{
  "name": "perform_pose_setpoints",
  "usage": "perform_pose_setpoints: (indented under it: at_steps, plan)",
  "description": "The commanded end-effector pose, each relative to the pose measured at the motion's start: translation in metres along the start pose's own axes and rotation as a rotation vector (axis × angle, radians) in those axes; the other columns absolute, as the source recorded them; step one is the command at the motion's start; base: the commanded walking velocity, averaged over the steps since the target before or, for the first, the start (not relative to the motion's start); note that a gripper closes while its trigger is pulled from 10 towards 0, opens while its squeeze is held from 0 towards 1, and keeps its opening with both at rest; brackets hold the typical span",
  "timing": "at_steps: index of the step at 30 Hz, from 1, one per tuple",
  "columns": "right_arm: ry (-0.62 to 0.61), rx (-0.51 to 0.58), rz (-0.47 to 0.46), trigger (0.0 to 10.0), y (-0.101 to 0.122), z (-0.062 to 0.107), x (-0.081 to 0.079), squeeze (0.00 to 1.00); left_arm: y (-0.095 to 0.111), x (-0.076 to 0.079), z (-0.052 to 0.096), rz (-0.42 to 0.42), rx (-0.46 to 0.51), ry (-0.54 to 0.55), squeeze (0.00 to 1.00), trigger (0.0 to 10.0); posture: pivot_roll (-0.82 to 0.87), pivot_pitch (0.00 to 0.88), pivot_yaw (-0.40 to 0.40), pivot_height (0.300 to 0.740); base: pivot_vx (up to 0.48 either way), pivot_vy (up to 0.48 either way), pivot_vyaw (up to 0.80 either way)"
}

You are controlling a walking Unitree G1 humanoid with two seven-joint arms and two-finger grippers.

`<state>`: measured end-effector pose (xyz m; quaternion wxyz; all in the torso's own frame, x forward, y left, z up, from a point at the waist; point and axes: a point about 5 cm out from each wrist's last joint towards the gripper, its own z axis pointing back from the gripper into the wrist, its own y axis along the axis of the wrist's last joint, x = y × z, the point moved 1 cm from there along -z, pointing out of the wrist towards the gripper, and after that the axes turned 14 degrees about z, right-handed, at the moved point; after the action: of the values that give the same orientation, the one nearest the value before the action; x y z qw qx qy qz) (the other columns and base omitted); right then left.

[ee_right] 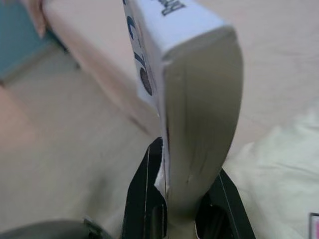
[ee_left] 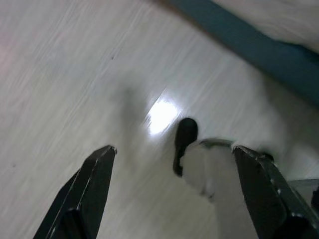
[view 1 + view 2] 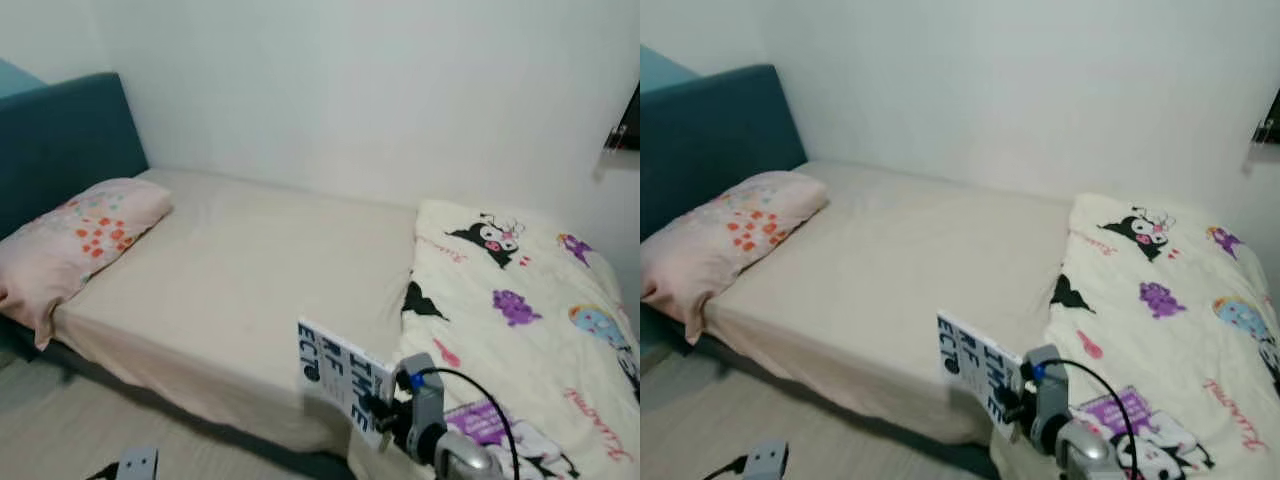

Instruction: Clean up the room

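right gripper point(image 1: 182, 199): clenched on thick white paperback book point(image 3: 343, 377), clamped between jaws
left gripper point(image 2: 174, 164): released, pale wooden floor point(image 2: 75, 84) beyond jaws

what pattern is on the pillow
Pink pillow with orange and red floral dots, clearest in the left eye view.

The book point(image 3: 343, 377) only partly hides the right gripper's point(image 1: 182, 199) jaws in the head views.

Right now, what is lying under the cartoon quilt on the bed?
The cartoon quilt covers the foot half of the bed. Beside it the beige sheet shows bare; whatever lies beneath the quilt is hidden.
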<state>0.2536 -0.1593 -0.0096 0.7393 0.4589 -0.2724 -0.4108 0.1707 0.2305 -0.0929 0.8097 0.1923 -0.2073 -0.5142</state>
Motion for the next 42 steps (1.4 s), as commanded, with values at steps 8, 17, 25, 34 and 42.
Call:
perform_pose_setpoints:
  at_steps: [8,17,25,34,42]
  plan:
    - [0.001,-0.076,0.13,10.0,-0.01,-0.005,-0.002,0.0,-0.005,0.004,0.0,-0.057,-0.036,-0.02,0.0,10.0,-0.01,0.0,-0.013,0.74,0.112,0.0,0.78]
    - [0.016,-0.129,0.215,10.0,-0.02,-0.004,-0.004,0.0,-0.005,0.006,-0.001,-0.024,-0.031,-0.027,0.0,10.0,-0.01,0.0,-0.016,0.74,0.386,0.0,0.76]
    - [0.031,-0.108,0.257,10.0,-0.015,-0.009,-0.006,0.0,-0.01,0.003,0.0,-0.018,-0.041,-0.02,0.0,10.0,-0.01,0.0,-0.01,0.74,0.433,0.0,0.76]
    - [0.031,-0.098,0.264,10.0,-0.014,-0.008,-0.004,0.0,-0.012,0.004,0.0,-0.014,-0.045,-0.022,0.0,10.0,-0.02,0.0,-0.013,0.74,0.427,0.0,0.76]
    - [0.04,-0.074,0.275,10.0,-0.01,-0.009,-0.003,0.0,-0.013,0.007,0.0,-0.015,-0.048,-0.029,0.0,10.0,-0.03,0.0,-0.01,0.74,0.435,0.0,0.76]
